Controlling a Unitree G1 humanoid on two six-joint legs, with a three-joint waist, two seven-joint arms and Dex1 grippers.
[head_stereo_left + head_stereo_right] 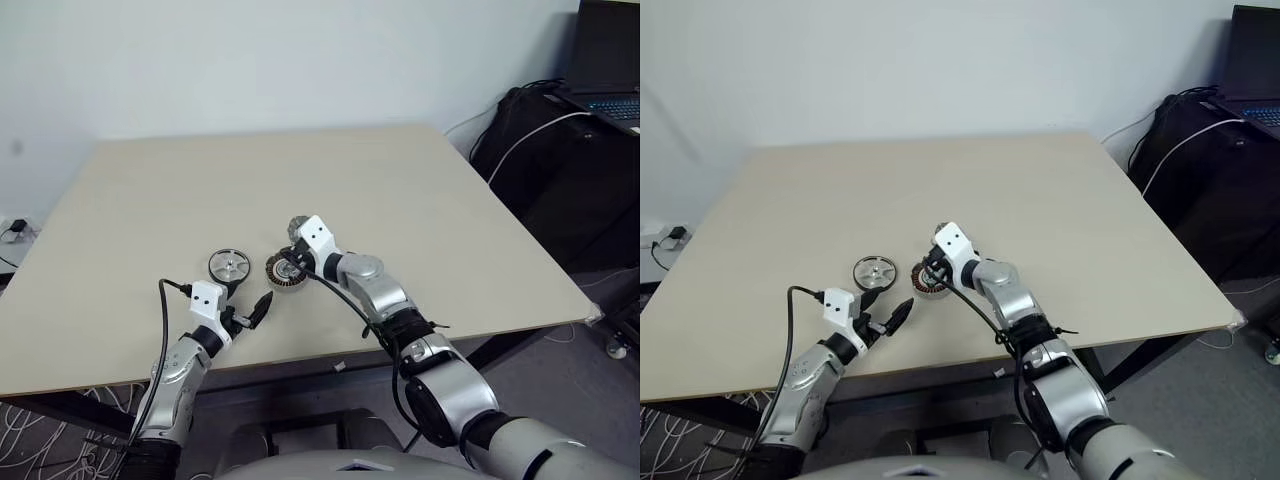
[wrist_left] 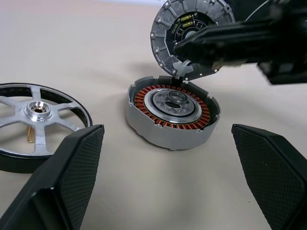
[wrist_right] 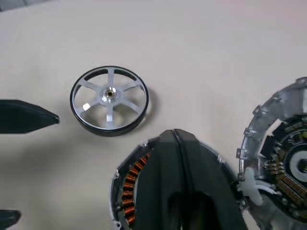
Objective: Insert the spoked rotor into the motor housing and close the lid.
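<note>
Spoked rotor (image 3: pixel 109 101) on table (image 1: pixel 420 210) — right gripper (image 3: pixel 176 136) closed, above motor housing (image 2: pixel 171 112).

The right gripper (image 3: pixel 175 136) hides half the motor housing (image 3: pixel 129 187) in its wrist view

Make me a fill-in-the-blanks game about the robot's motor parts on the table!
1. The spoked rotor lies flat on the ___.
2. The ___ stands tilted at the edge of the motor housing.
3. The ring of windings inside the motor housing is coloured ___.
4. The left gripper has its fingers ___.

Missing words: table; lid; copper-brown; open
</note>
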